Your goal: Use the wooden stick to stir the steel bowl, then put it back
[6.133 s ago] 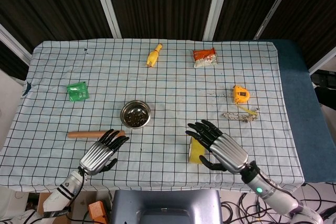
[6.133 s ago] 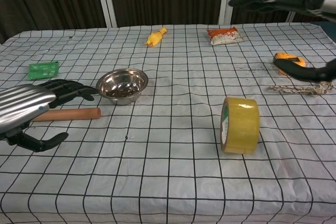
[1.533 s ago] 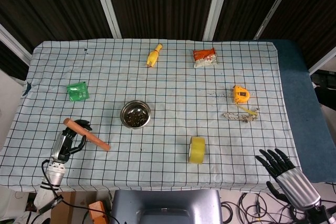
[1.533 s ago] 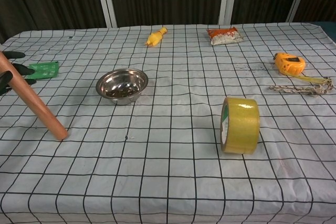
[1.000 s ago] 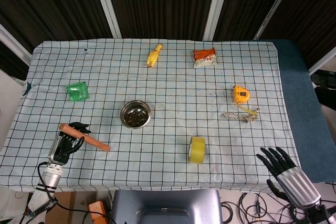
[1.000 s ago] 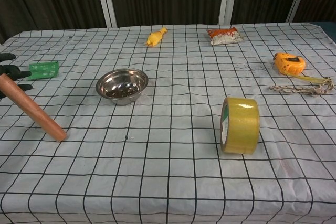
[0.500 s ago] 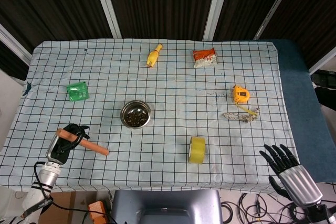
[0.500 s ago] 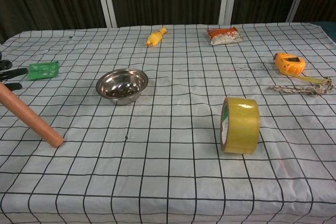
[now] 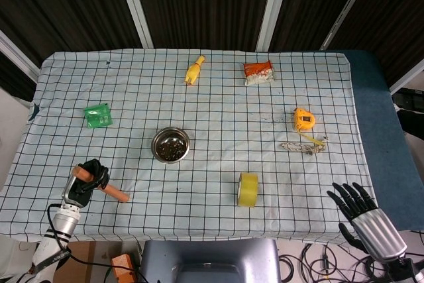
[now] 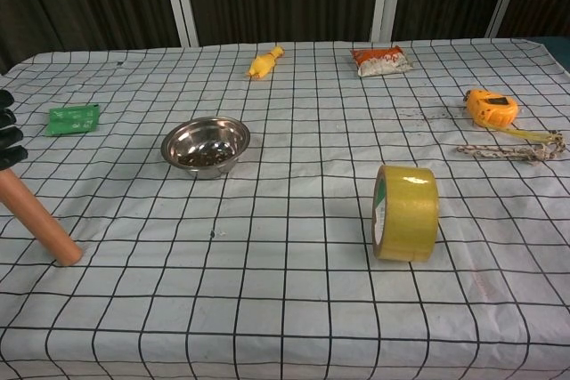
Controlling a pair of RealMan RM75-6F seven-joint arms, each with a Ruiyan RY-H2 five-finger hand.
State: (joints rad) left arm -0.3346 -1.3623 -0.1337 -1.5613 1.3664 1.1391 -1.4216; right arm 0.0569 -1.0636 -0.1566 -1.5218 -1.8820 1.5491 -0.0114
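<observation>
The left hand point(image 9: 85, 182) grips the wooden stick point(image 9: 106, 188) near the table's front left, well apart from the steel bowl point(image 9: 171, 144). Only the head view shows the right hand point(image 9: 366, 219), fingers spread, off the table's front right corner; the chest view shows the stick's tip point(image 10: 64, 254) touching the cloth.

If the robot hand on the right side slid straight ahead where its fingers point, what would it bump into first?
Probably nothing soon. The right robot hand sits past the table's near right corner, fingers aimed up and a little left. That line crosses bare checked cloth and passes right of the frayed rope. Its height above the table is unclear.
</observation>
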